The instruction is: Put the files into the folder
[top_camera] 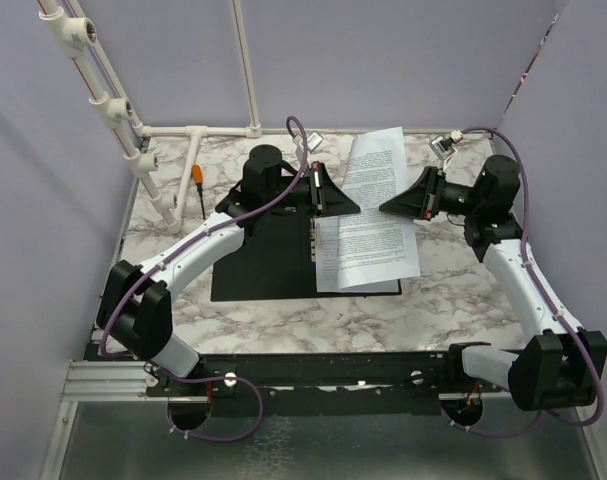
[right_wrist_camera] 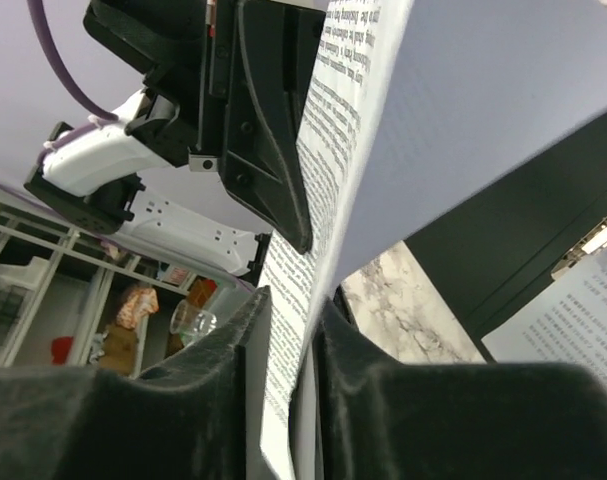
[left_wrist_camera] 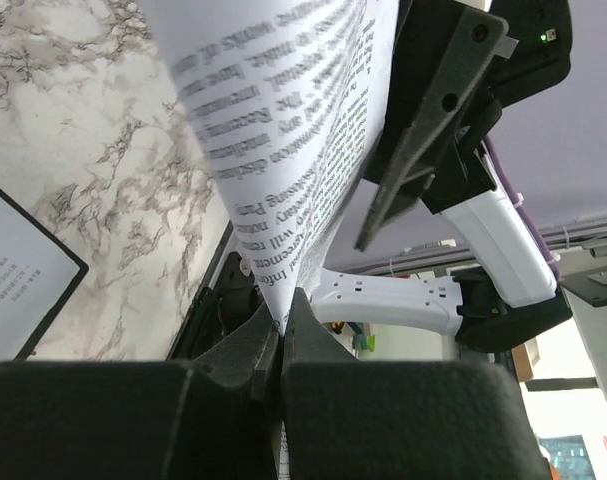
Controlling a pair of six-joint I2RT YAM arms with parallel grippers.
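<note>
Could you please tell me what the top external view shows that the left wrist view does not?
Only the top external view shows the whole open folder and the orange-handled tool beyond it. Only the left wrist view shows the left fingers pinched shut on the edge of the held sheet, its print close up. Both show that sheet raised between the arms, the right fingers on its far side, the marble table, and a second sheet lying in the folder.

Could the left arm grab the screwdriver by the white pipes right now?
Probably not yet. The way to the screwdriver looks free, but the left claw is shut on a sheet that the right claw is still closing on.
</note>
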